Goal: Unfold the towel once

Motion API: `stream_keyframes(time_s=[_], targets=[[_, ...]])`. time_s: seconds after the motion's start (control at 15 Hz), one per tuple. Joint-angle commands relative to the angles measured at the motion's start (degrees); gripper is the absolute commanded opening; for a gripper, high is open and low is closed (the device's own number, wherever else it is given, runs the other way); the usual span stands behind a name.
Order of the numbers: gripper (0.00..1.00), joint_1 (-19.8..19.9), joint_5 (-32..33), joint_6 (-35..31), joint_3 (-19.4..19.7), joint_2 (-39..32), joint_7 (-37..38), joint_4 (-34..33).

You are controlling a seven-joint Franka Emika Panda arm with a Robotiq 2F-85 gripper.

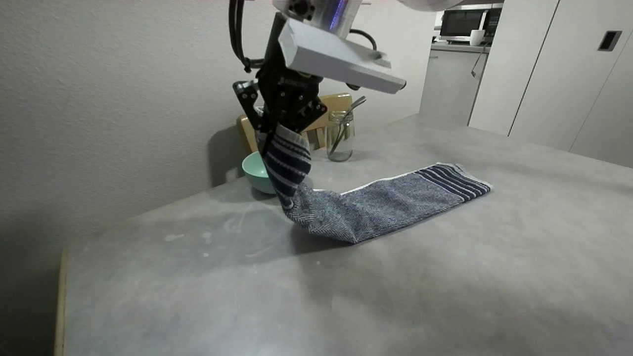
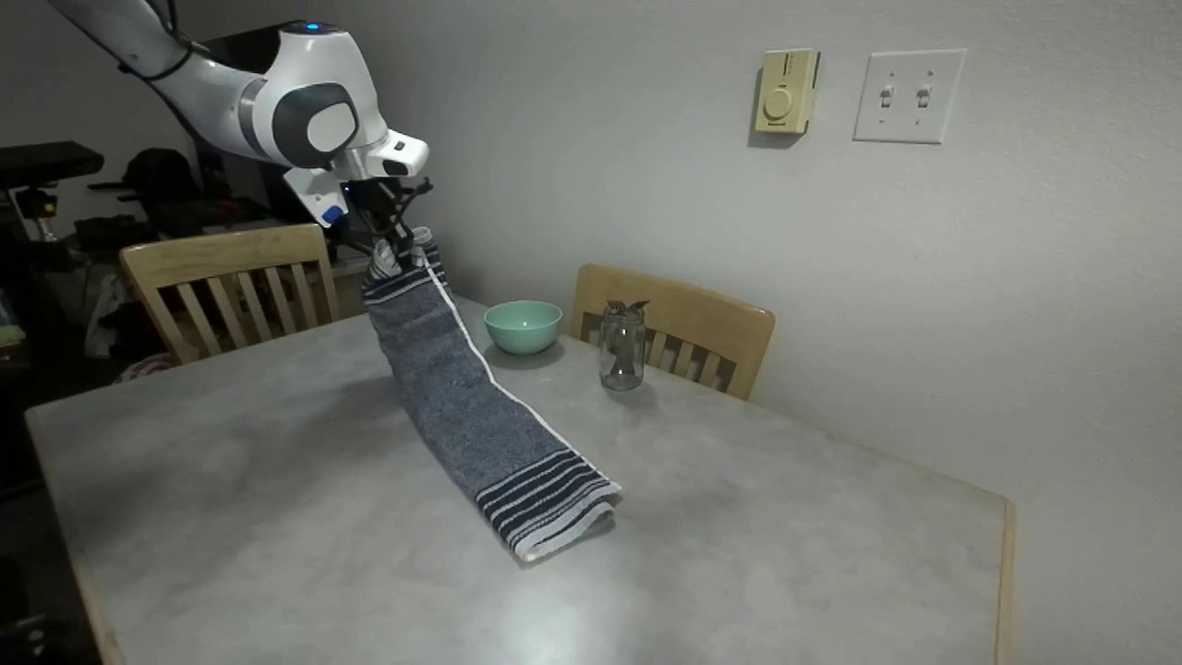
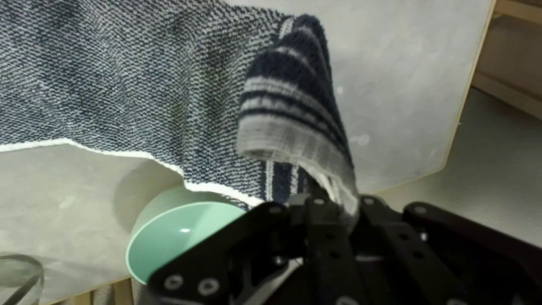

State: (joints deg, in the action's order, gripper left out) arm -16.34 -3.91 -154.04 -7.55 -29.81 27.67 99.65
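The towel (image 1: 390,202) is grey-blue terry with navy and white striped end bands. One end hangs raised from my gripper (image 1: 269,134), while the far striped end lies flat on the table. In an exterior view the towel (image 2: 452,369) slopes down from the gripper (image 2: 404,251) to the tabletop, a white edge along one side. From the wrist, the raised corner of the towel (image 3: 292,101) runs between the fingers of my gripper (image 3: 348,212), which is shut on it. Part of the held end is hidden behind the fingers.
A teal bowl (image 2: 524,328) stands close beside the raised part of the towel, below the gripper. Further along is a glass jar (image 2: 622,349) with utensils. Wooden chairs (image 2: 683,319) stand at the table (image 2: 785,554), and a wall rises behind.
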Motion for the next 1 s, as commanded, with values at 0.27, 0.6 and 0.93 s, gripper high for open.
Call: stream_keyframes(time_s=[0.27,0.6,0.93], targets=[[0.02,2.5,-5.4,8.7,-2.7,-4.1,-11.5,-4.3],[0.02,2.8,-6.0,12.7,-3.4,-6.1,-15.1,-6.5],[0.02,3.5,-7.0,17.8,-4.9,-7.0,-18.8,-8.8]])
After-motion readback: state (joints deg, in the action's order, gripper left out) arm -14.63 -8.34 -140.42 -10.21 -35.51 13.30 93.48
